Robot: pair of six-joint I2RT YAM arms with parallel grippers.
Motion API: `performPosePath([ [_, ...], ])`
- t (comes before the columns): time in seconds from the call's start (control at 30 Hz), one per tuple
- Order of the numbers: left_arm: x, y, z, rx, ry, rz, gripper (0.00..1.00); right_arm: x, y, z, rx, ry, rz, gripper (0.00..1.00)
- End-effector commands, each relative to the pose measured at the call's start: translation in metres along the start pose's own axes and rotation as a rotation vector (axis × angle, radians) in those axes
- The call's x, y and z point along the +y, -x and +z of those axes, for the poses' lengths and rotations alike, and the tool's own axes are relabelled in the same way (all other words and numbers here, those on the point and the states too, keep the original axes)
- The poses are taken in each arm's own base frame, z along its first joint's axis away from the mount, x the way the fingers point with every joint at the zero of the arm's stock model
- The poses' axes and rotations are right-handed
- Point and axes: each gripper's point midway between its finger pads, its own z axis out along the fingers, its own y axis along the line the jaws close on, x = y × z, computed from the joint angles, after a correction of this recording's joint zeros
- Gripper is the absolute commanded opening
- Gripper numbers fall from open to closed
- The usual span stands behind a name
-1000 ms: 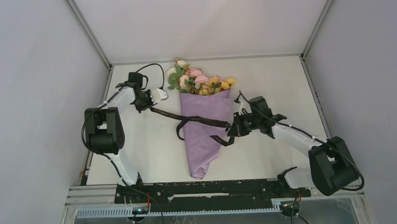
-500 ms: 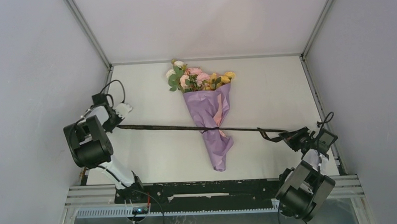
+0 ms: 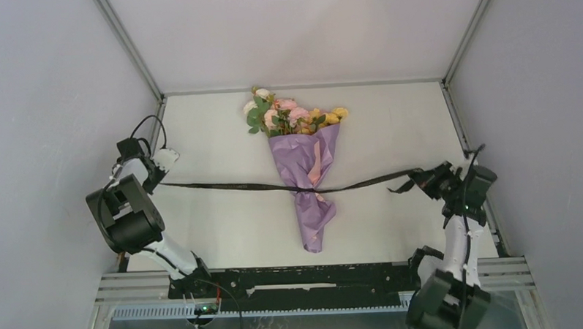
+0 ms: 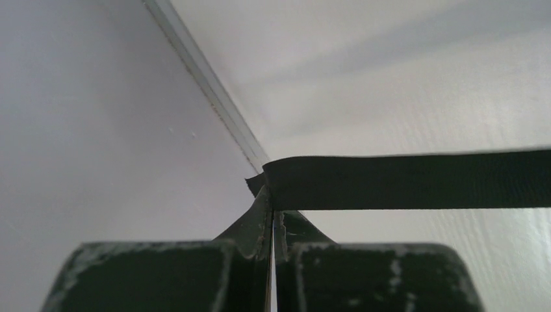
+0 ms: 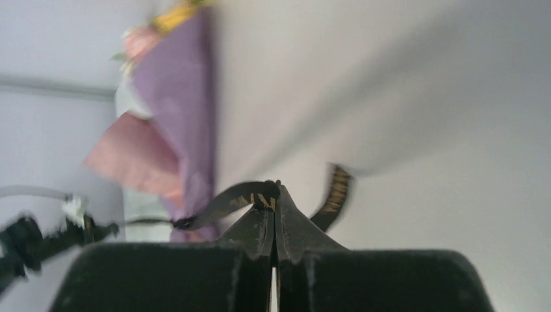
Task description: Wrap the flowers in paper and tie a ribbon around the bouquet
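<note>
- Over the bench, seen from above, the bouquet lay at its middle with the blooms pointing away. The ribbon was stretched taut across its pinched waist. The left claw and right claw held the ends far apart, likely to cinch the paper.
- At the left wrist, the left claw was clamped tight on the ribbon at its end, and the strip ran off rightward.
- At the right wrist, the right claw pinched the ribbon near its other end, leaving a short tail curling free. The bouquet sat blurred beyond.

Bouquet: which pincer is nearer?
Right, slightly. The right pincer holds the ribbon to the right of the bouquet; the left pincer holds its other end, farther out on the left.
</note>
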Motion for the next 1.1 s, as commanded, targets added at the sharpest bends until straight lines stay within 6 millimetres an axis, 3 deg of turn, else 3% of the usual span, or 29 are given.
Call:
performPosePath([
  [0.0, -0.016, 0.05, -0.046, -0.161, -0.084, 0.026, 0.0, 0.107, 0.009, -0.009, -0.013, 0.191, -0.361, 0.0],
  [0.13, -0.084, 0.121, -0.107, -0.357, -0.28, 0.13, 0.01, 0.215, -0.036, -0.028, 0.103, 0.463, -0.648, 0.0],
  [0.2, -0.126, 0.153, -0.152, -0.461, -0.427, 0.215, 0.12, 0.262, -0.058, -0.046, 0.148, 0.611, -0.755, 0.0],
  [0.3, -0.193, 0.186, -0.23, -0.621, -0.654, 0.402, 0.42, 0.316, -0.085, -0.071, 0.208, 0.806, -0.854, 0.0],
  [0.43, -0.257, 0.214, -0.319, -0.875, -0.832, 0.603, 0.76, 0.359, -0.111, -0.086, 0.263, 0.967, -0.883, 0.0],
  [0.5, -0.279, 0.228, -0.351, -0.997, -0.902, 0.631, 0.92, 0.372, -0.115, -0.086, 0.26, 1.005, -0.869, 0.0],
  [0.57, -0.296, 0.242, -0.376, -1.093, -0.974, 0.617, 0.99, 0.382, -0.115, -0.085, 0.244, 1.023, -0.841, 0.0],
  [0.67, -0.31, 0.262, -0.395, -1.162, -1.036, 0.58, 1.0, 0.395, -0.114, -0.086, 0.211, 1.063, -0.822, 0.0],
  [0.8, -0.322, 0.289, -0.394, -1.161, -1.047, 0.549, 1.0, 0.404, -0.114, -0.089, 0.201, 1.104, -0.816, 0.0],
  [1.07, -0.343, 0.323, -0.39, -1.124, -1.071, 0.544, 0.98, 0.407, -0.117, -0.09, 0.221, 1.118, -0.828, 0.0],
])
